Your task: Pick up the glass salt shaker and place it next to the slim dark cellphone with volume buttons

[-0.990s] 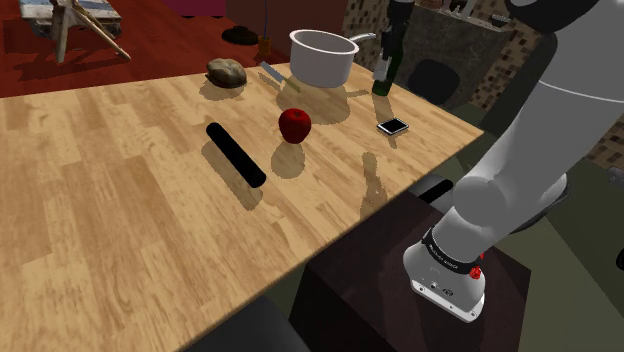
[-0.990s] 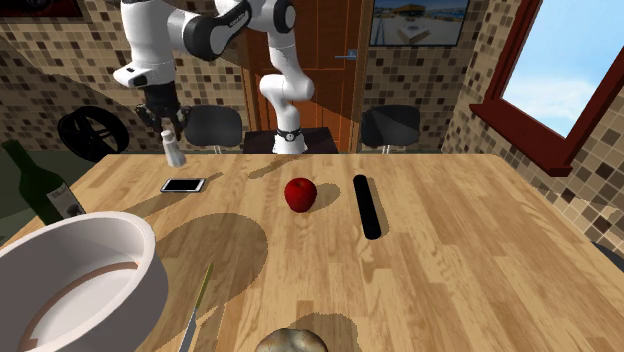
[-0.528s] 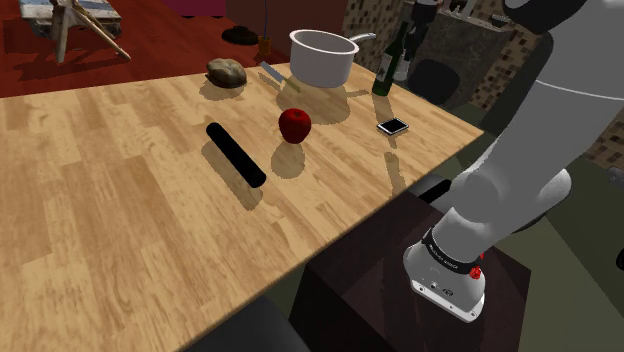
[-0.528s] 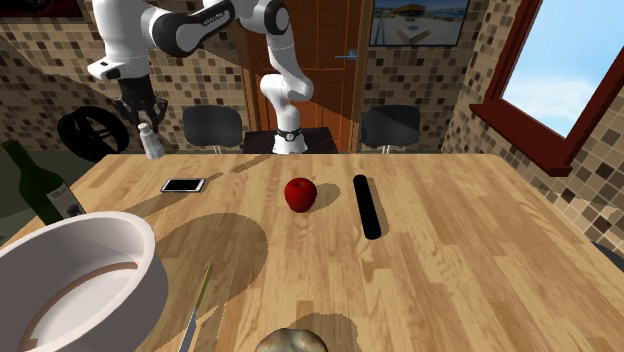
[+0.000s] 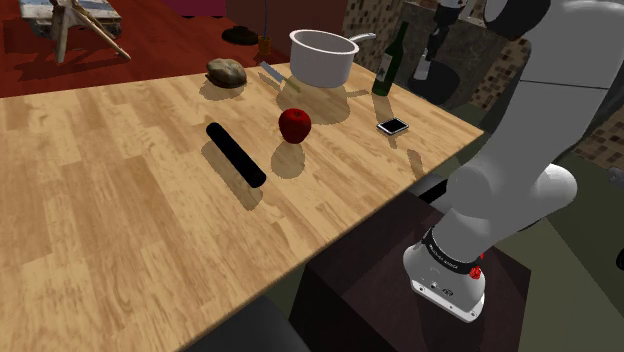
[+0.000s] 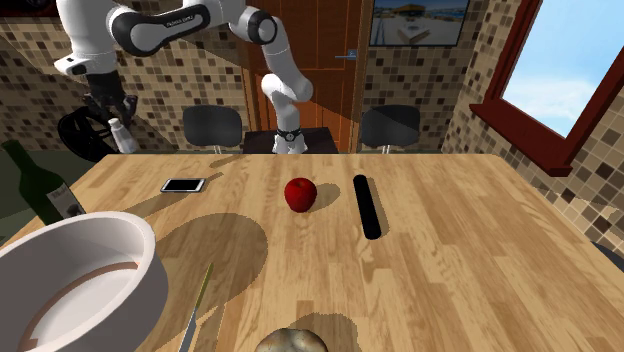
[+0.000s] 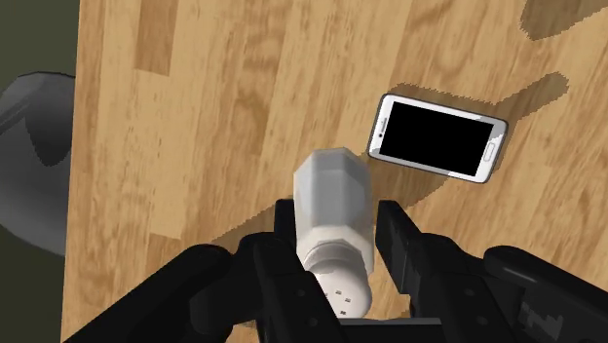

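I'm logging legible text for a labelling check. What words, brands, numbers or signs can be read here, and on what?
None can be read outright.
Lettering on the arm's upper link: too small to read.
Lettering on the base ring: too blurred to read.
Label on the bottle: no legible print.
The cellphone and the salt shaker: no marks.
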